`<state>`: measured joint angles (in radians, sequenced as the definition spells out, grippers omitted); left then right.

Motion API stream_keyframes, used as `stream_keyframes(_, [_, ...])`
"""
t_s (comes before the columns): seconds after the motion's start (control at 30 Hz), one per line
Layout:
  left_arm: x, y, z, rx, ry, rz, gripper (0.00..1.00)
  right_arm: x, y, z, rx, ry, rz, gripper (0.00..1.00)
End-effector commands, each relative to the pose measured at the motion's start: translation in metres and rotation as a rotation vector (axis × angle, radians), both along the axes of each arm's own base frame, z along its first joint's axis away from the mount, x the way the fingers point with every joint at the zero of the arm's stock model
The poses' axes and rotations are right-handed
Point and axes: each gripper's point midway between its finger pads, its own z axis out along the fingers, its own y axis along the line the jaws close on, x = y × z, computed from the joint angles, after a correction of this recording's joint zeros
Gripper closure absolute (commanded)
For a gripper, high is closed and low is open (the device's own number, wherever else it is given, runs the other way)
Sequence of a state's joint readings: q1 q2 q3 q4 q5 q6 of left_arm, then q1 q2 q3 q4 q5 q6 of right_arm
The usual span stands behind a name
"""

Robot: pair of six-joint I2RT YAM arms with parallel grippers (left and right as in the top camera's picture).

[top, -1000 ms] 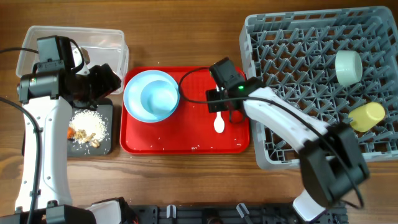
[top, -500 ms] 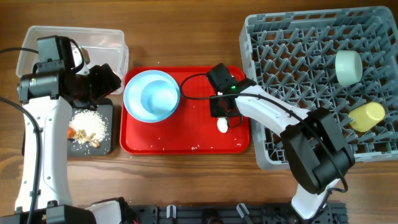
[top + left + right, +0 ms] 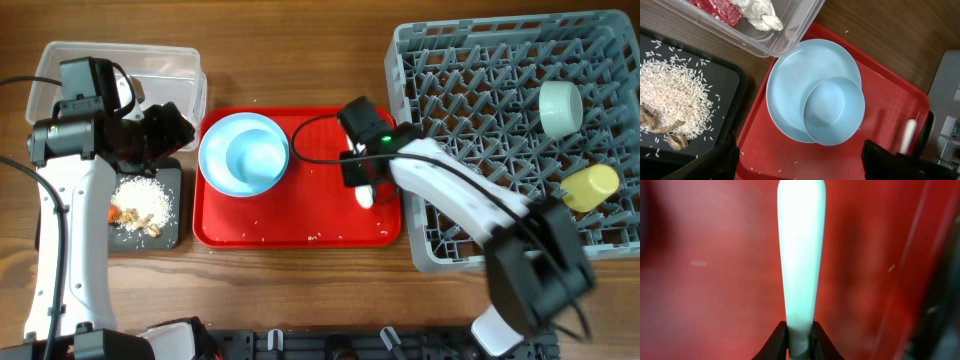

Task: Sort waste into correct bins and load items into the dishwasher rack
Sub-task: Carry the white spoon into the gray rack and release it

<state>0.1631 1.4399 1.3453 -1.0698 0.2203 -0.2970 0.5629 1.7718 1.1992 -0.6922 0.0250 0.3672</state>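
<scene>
— Our right gripper (image 3: 799, 330) is no longer spread over the white spoon (image 3: 801, 250). Its jaws now pinch the neck tight.
— Where is the spoon?
— At the red tray's (image 3: 300, 232) right side, beside the dishwasher rack (image 3: 470, 110). We cannot tell if it is lifted yet.
— So we judge it grasped, with the carry to the rack next. And our left gripper (image 3: 805, 167)?
— Wide open and empty, left of the plate (image 3: 790, 85) and bowl (image 3: 834, 110).

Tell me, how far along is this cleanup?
Done: mint bowl and yellow cup in the rack, rice in the black tray, wrapper and tissue in the clear tub. In hand: right pincer grips the white spoon. Remaining: blue plate and blue bowl on the red tray.
</scene>
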Motion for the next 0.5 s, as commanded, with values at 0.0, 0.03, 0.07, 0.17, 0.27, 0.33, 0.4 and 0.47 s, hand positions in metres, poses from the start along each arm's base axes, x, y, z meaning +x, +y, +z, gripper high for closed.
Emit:
stream_keyframes(0.0, [0.001,0.001,-0.002,0.010,0.005,-0.003,0.20,0.019,-0.018,0.090,0.033,-0.231,0.082,0.89])
stream_keyframes(0.03, [0.001,0.001,-0.002,0.010,0.005,-0.003,0.20,0.020,-0.037,0.102,-0.004,-0.260,0.038,0.89])
stream_keyframes(0.07, [0.001,0.001,-0.002,0.010,0.005,-0.003,0.20,0.019,-0.055,0.108,-0.046,-0.272,0.000,0.89])
stream_keyframes(0.17, [0.001,0.001,-0.002,0.010,0.005,-0.003,0.20,0.014,-0.115,0.101,-0.180,-0.216,-0.127,0.89])
stream_keyframes(0.27, [0.001,0.001,-0.002,0.010,0.005,-0.003,0.20,0.010,-0.140,0.081,-0.198,-0.171,-0.190,0.91])
stream_keyframes(0.33, [0.001,0.001,-0.002,0.010,0.005,-0.003,0.20,0.005,-0.141,0.065,-0.187,-0.137,-0.188,0.91])
stream_keyframes(0.4, [0.001,0.001,-0.002,0.010,0.005,-0.003,0.20,-0.001,-0.135,0.047,-0.150,-0.107,-0.171,0.91])
stream_keyframes(0.47, [0.001,0.001,-0.002,0.010,0.005,-0.003,0.20,-0.005,-0.134,0.029,-0.145,-0.099,-0.172,0.90])
